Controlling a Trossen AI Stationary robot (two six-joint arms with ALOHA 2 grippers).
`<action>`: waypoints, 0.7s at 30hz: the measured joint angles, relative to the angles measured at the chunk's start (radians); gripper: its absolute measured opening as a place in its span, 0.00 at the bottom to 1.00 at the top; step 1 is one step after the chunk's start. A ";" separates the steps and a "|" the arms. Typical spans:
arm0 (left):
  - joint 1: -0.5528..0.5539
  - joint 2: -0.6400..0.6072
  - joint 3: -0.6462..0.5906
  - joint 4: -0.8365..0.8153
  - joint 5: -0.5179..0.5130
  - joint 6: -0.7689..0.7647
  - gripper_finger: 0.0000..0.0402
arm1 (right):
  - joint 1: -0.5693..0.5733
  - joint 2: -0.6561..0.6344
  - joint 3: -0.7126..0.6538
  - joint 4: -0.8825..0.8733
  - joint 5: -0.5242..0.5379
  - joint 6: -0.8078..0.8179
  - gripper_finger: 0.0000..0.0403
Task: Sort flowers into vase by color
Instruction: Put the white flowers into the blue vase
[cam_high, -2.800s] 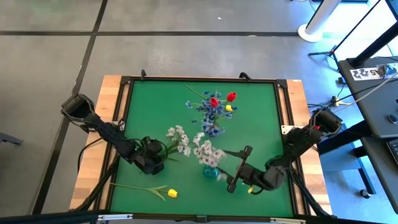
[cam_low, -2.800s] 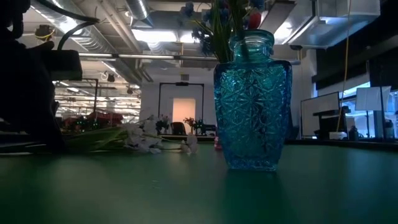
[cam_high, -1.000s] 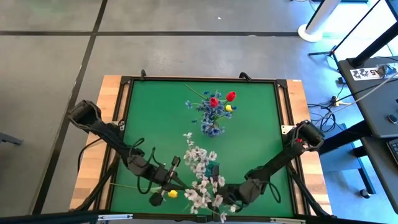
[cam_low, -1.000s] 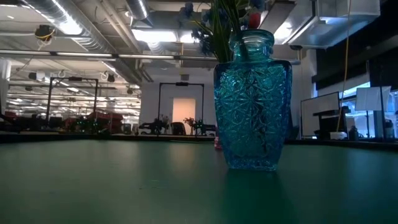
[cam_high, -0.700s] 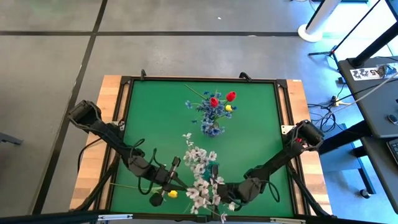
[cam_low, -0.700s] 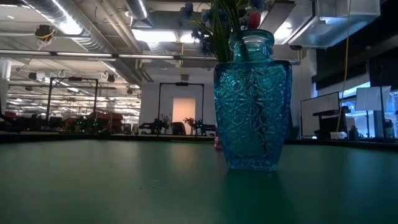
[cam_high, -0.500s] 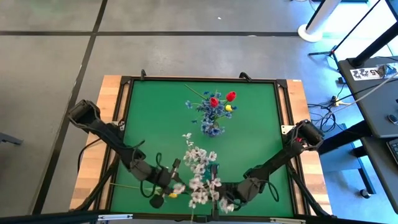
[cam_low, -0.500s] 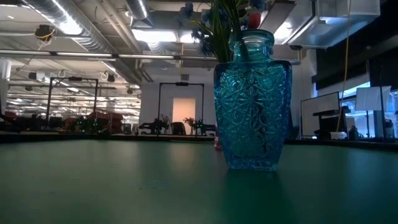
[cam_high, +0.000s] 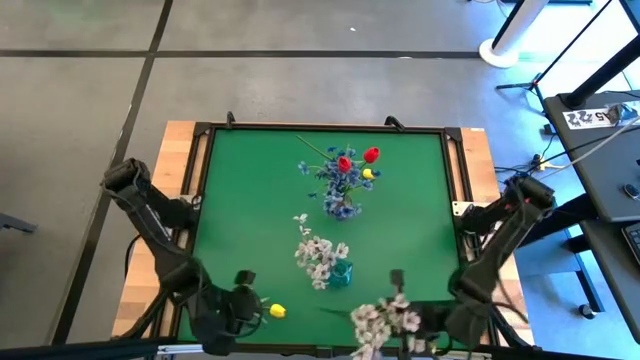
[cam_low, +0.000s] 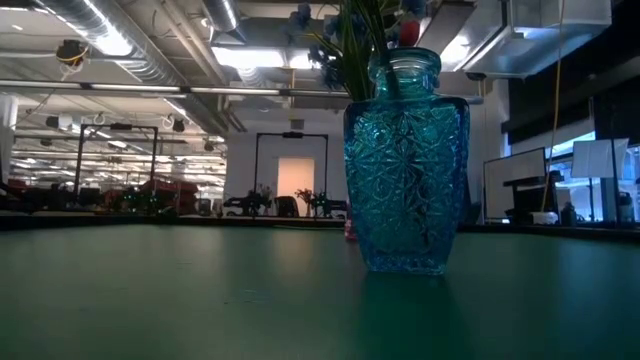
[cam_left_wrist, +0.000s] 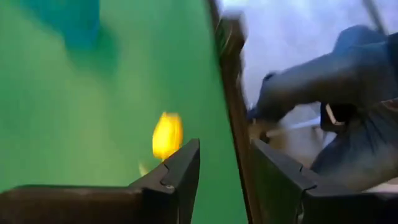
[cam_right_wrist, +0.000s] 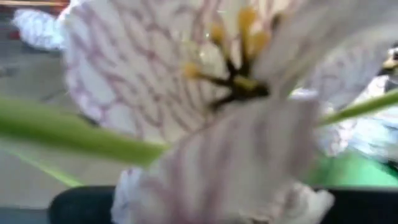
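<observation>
A yellow tulip (cam_high: 277, 311) lies on the green mat near the near edge, also visible in the left wrist view (cam_left_wrist: 166, 134). My left gripper (cam_high: 248, 298) stands open just to its left, touching nothing (cam_left_wrist: 224, 168). My right gripper (cam_high: 408, 322) is shut on a spray of white blossoms (cam_high: 385, 318) at the near edge. A teal vase (cam_high: 341, 273) holds white blossoms (cam_high: 316, 252). A second vase (cam_high: 343, 207) farther back holds blue, red and yellow flowers; it also shows in the low view (cam_low: 405, 160). My right gripper is shut on the white spray, but the blossoms (cam_right_wrist: 186, 93) fill its wrist view and hide the place of contact. A green stem (cam_right_wrist: 68, 134) crosses in front of the fingers. In the high view the spray's stem (cam_high: 335, 312) points toward the table's left.
The mat is framed by a dark rail and wooden borders (cam_high: 178, 200). The open green stretch lies at the far left and far right of the mat. Desks and cables stand beyond the table's right side (cam_high: 600, 120).
My right gripper has shut on the white spray and carried it toward the table's near edge, away from the teal vase. My left gripper has let the spray go and drawn back toward the near left corner, turning as it went.
</observation>
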 joint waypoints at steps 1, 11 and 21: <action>-0.016 0.000 -0.011 -0.027 0.000 -0.069 0.33 | 0.009 -0.008 0.000 -0.033 0.056 0.024 0.05; -0.158 0.003 -0.165 -0.093 0.005 -0.434 0.32 | -0.001 -0.078 -0.001 -0.208 0.175 0.127 0.02; -0.195 0.003 -0.323 -0.037 0.018 -0.485 0.32 | -0.034 -0.148 -0.001 -0.510 0.114 0.399 0.04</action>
